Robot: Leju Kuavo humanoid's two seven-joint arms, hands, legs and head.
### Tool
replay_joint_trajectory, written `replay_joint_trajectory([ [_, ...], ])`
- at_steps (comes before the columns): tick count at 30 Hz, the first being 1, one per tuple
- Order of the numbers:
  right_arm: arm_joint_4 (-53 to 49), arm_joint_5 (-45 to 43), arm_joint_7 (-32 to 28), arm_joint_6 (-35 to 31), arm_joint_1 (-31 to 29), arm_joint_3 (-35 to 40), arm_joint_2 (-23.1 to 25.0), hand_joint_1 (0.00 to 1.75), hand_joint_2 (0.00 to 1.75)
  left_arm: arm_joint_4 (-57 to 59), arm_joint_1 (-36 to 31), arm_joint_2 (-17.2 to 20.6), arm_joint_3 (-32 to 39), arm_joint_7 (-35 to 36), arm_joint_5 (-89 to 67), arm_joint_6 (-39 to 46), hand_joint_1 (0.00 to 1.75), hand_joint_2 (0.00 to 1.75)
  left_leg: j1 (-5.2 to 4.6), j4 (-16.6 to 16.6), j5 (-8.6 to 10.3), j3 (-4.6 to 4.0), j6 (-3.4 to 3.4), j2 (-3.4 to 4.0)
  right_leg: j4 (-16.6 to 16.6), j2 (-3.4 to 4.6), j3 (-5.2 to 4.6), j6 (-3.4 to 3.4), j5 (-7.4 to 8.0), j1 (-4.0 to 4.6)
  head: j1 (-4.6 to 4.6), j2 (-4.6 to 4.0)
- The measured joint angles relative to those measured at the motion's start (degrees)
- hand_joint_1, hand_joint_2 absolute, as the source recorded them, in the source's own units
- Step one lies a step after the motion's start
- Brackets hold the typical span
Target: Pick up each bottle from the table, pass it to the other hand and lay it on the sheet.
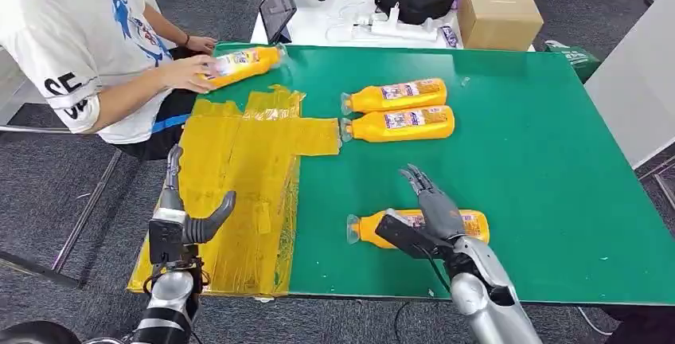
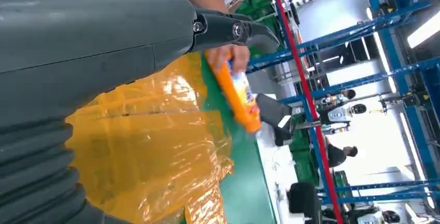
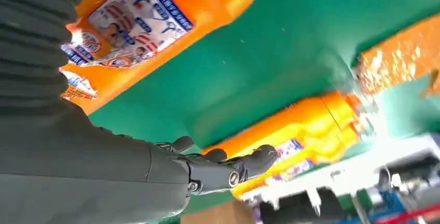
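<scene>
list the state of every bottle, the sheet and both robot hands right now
nearest bottle: lying on its side on the green table, under the right robot hand
two far bottles: lying side by side, untouched
fourth bottle: held by a person's hand above the table's far edge
yellow sheet: spread flat, crinkled, nothing on it
left robot hand: open, empty
right robot hand: open, over the nearest bottle

Grey carpet floor [image 1: 48, 185], white table [image 1: 334, 21] behind, blue shelving [image 2: 363, 27].
</scene>
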Motion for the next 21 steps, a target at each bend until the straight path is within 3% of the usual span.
replay_joint_trajectory([
  [6,4.24,-7.86,-0.94,7.34,-4.2,0.7,-4.39,0.0,1.75,0.5,-0.44,-0.35,-1.11,-0.33,0.24,-0.68,0.0,1.75,-0.02,0.01,0.02,0.0,0.03,-0.01,-0.01,0.0,0.01,0.06,0.05,-0.02,0.02,0.0],
  [14,9.62,-9.99,-1.79,8.43,-7.59,1.66,-6.55,0.0,1.75,1.77,-1.24,-0.48,-2.19,-0.44,0.81,-0.7,0.0,1.75,-0.01,0.01,0.02,0.0,0.03,-0.01,-0.01,0.0,-0.02,0.08,0.05,-0.01,0.0,0.0],
  [21,13.07,-15.17,-2.97,13.9,-9.23,3.35,-10.27,0.0,1.75,3.72,-2.53,-0.48,-3.58,-0.46,2.14,-1.42,0.0,1.75,-0.04,0.01,0.03,0.02,0.04,-0.03,-0.02,-0.01,0.05,0.12,0.08,-0.03,0.02,0.0],
])
